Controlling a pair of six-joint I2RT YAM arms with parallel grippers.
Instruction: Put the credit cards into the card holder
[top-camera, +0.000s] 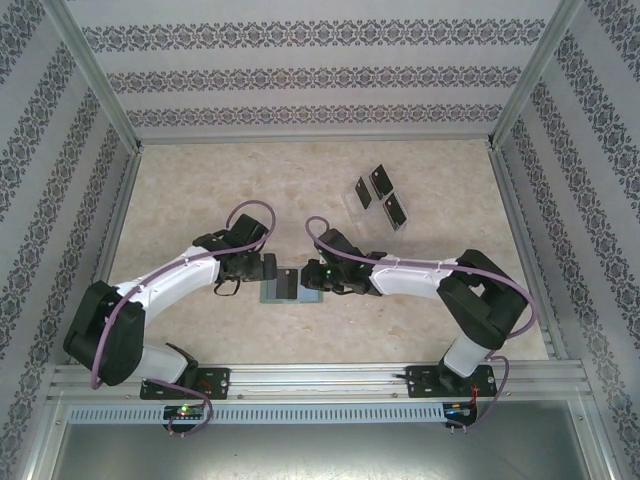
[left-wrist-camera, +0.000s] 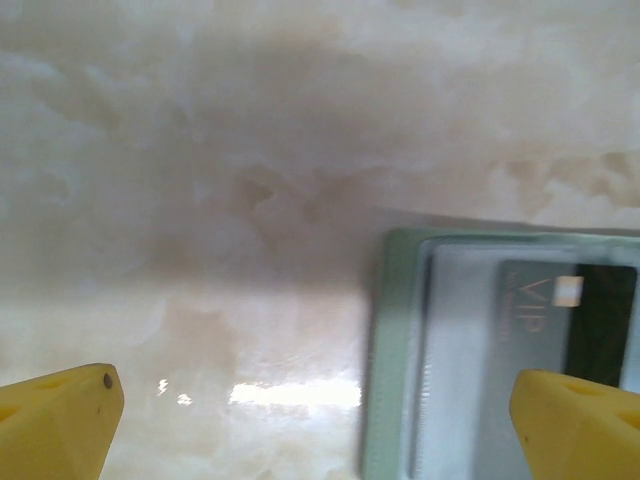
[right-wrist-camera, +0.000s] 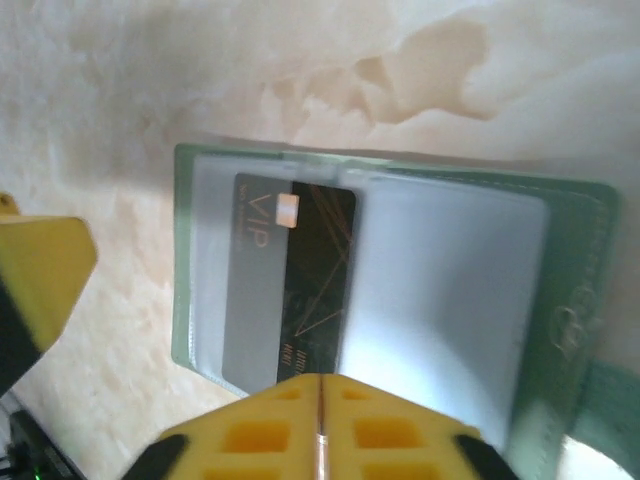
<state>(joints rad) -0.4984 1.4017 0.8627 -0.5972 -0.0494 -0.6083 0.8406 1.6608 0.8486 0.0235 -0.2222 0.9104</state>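
Left gripper (left-wrist-camera: 318, 385) wide open, empty, one finger over the open grey-green soft card holder (left-wrist-camera: 385, 340) lying btwn both arms. Thin black VIP credit card (right-wrist-camera: 315, 270) looks half tucked in its clear pocket (right-wrist-camera: 212, 190). Right gripper (right-wrist-camera: 205, 315) nearly closed, empty too. Imo pin cover w/ left, slide card flat n slow.

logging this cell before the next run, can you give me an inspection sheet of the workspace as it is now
surface: beige marbled table, glare patch near the left arm's fingers
job's things: card holder lies open between the two grippers; one black card partly under its frosted sleeve; three loose cards at the far right
clutter: clear plastic tray by the loose cards
grippers: left gripper open, at the holder's edge; right gripper nearly closed, over the holder
cables: purple cable loops along each arm
surroundings: patterned walls, aluminium frame
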